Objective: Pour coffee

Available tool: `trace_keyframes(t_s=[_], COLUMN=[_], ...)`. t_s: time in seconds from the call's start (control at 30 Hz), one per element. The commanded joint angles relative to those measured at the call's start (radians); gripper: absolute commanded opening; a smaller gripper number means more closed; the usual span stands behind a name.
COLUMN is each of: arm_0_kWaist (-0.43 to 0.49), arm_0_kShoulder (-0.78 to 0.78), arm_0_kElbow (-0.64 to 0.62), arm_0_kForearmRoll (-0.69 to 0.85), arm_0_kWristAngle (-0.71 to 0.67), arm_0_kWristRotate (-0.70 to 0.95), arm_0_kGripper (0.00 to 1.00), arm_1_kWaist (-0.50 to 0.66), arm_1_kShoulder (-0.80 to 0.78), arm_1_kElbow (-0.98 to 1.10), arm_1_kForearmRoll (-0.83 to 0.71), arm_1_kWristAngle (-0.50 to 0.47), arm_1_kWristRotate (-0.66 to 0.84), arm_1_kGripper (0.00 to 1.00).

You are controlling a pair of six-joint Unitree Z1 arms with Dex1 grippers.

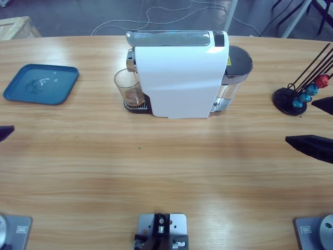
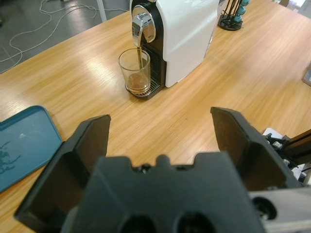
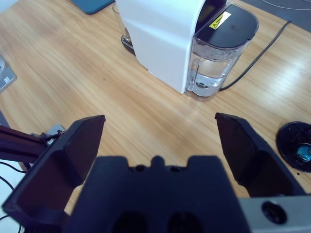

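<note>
Waiting was judged the step in hand: the stream was to be left to finish before the glass was approached, and the glass then taken low on its wall and kept upright.

Upper left of the high view: a blue tray (image 1: 21,94), holding only a small clear smear or film, not identifiable.

Left edge: the left gripper (image 2: 160,131), jaws spread wide, nothing held, well apart from the glass.

Upper centre: a clear glass (image 1: 127,86), upright on the drip grille under the spout. A shallow layer of coffee (image 2: 138,83) was noted at its base, with a thin dark stream falling into it in the left wrist view.

Centre: a white coffee machine (image 1: 182,73), touching nothing but the table (image 1: 166,177) and the glass.

Right of the machine: a clear water tank (image 3: 211,73), black-lidded, partly filled.

Upper right: a black capsule stand (image 1: 291,99) bearing blue and red capsules.

Right edge: the right gripper (image 3: 160,136), jaws likewise wide, empty, near the stand.
</note>
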Motion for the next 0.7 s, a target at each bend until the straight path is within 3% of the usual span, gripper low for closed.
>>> trace_keyframes(t_s=[0.03,0.7], arm_0_kWaist=[0.006,0.006], arm_0_kShoulder=[0.042,0.046], arm_0_kElbow=[0.006,0.007], arm_0_kForearmRoll=[0.017,0.019], arm_0_kWristAngle=[0.022,0.027], arm_0_kWristRotate=[-0.004,-0.005], arm_0_kGripper=[0.899,0.899], arm_1_kWaist=[0.009,0.009], arm_1_kShoulder=[0.007,-0.016], arm_1_kElbow=[0.071,0.103], arm_1_kForearmRoll=[-0.007,0.002], arm_1_kWristAngle=[0.022,0.034], arm_1_kWristRotate=[-0.010,-0.011], arm_1_kGripper=[1.000,1.000])
